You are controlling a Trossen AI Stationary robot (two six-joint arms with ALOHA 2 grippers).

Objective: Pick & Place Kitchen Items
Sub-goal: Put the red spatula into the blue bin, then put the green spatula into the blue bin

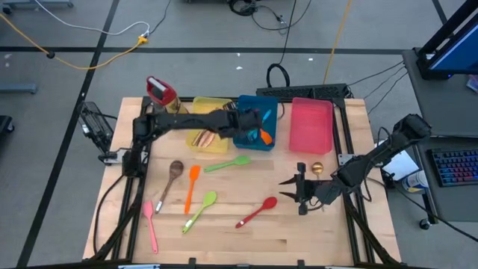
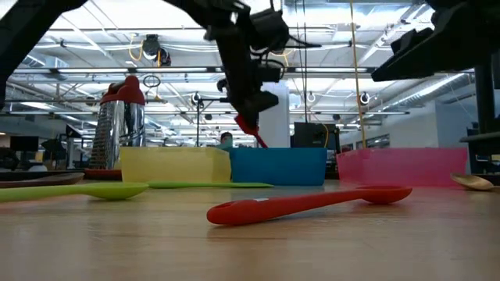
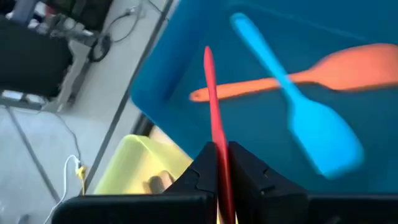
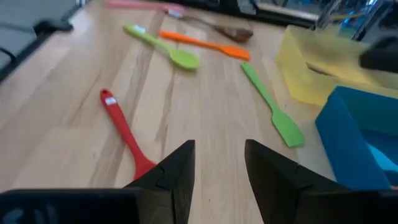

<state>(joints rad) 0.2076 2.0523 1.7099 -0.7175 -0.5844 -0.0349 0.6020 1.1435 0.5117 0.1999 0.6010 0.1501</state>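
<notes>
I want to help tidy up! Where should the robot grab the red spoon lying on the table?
Probably mid-handle. The red spoon lies flat on the wood with nothing touching it, and its handle is slim and straight. The open right gripper hovers just beside it, so coming straight down from above, fingers across the handle, looks easiest.

A grey floor (image 1: 67, 82) fills the upper part of the high view, crossed by dark lines and by yellow and white cables (image 1: 112, 45) at the upper left. At the right edge a keyboard (image 1: 454, 166) lies on a dark desk, and a monitor with a blue screen (image 1: 452, 37) stands in the upper right corner. In the low view a ceiling (image 2: 70, 39) of white beams, pipes and bright strip lights spans the top, with a monitor (image 2: 312, 134) at centre.
</notes>
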